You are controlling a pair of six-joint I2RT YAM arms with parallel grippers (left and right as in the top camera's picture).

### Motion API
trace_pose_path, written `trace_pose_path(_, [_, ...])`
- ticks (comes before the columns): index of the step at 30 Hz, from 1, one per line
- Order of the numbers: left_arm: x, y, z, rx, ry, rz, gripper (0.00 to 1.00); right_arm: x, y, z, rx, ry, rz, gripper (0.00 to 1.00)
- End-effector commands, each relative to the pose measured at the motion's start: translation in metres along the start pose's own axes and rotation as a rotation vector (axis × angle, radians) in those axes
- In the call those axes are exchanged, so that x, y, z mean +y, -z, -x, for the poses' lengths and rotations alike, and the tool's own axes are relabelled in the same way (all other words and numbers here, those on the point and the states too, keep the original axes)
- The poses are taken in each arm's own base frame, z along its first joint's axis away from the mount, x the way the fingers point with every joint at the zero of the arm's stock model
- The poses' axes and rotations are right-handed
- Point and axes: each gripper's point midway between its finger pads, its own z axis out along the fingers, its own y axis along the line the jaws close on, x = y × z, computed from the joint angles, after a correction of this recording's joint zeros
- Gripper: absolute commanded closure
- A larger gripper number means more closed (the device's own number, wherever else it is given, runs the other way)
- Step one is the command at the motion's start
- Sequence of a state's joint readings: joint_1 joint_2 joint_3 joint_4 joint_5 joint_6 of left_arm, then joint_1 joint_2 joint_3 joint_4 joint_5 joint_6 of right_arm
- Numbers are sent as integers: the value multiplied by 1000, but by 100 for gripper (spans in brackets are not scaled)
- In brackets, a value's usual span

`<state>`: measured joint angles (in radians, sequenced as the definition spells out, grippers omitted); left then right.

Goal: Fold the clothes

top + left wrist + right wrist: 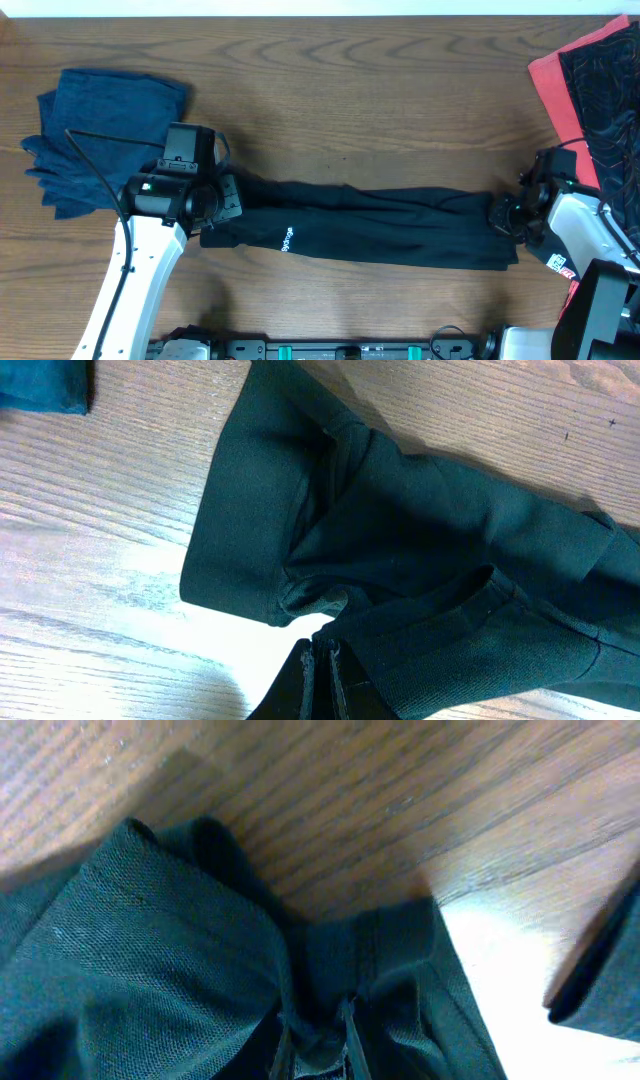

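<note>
One end of the long black garment, stretched across the worktop, is clamped by the left claw, with the right claw not yet closed at the other; it is not yet folded, while the dark-blue garment looks done.

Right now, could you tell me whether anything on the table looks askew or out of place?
Nothing looks damaged. The long black garment lies stretched between the left claw and right claw, only the left one pinching its end, and it is rumpled lengthwise rather than flat. The dark-blue garment sits crumpled at the far left.
</note>
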<state>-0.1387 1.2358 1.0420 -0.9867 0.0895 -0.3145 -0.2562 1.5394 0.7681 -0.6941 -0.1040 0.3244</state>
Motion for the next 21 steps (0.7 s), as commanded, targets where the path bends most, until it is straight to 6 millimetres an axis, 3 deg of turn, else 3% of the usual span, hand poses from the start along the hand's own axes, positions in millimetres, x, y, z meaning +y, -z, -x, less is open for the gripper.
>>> trace_pose_path(1, [4, 3, 3, -20, 7, 21, 94, -5, 5, 11, -29, -5, -22, 84])
trace_pose_path(19, [4, 3, 3, -20, 7, 21, 94, -1, 10, 20, -54, -1, -14, 85])
trace_pose_path(20, [4, 3, 3, -20, 7, 21, 94, -1, 11, 21, -56, -1, -13, 88])
trace_pose_path(21, [4, 3, 3, -20, 7, 21, 94, -1, 12, 22, -57, -1, -13, 96])
